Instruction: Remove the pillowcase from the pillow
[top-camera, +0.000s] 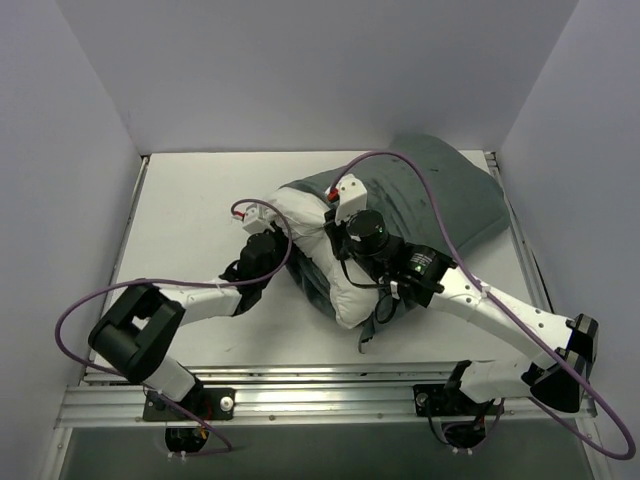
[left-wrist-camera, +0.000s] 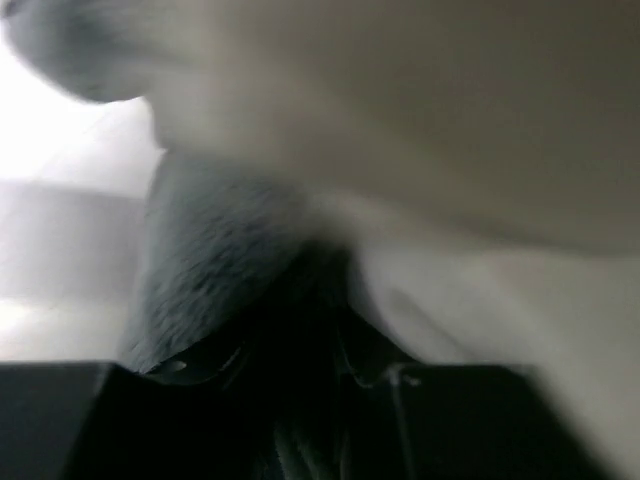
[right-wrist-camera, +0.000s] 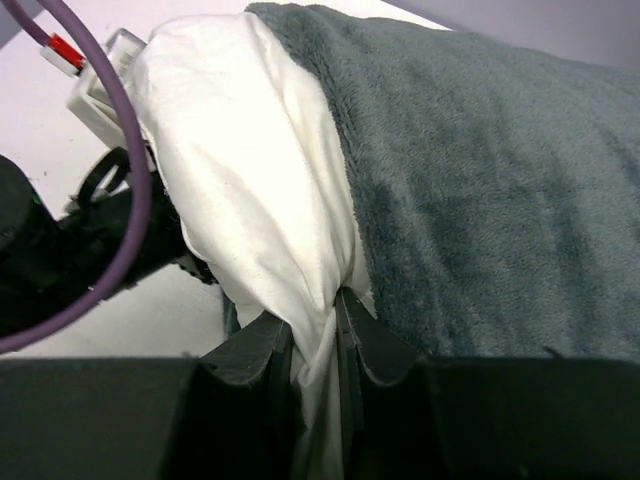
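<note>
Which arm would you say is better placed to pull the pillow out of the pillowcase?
Right. The right gripper is shut on a fold of the white pillow beside the pillowcase edge, so it can probably pull. The left gripper sits against the pillowcase too, its grip too blurred to judge.

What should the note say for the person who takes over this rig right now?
Right claw: shut on a fold of the white pillow, beside the edge of the pillowcase.
Left claw: at the same end, with grey cloth in front of it; the view is blurred, so the grip is unclear.
Both things lie on the table, toward its far right.
Done: the near-left end of the pillow is bare.
To do: the rest is inside the pillowcase, which must be pulled off.
</note>
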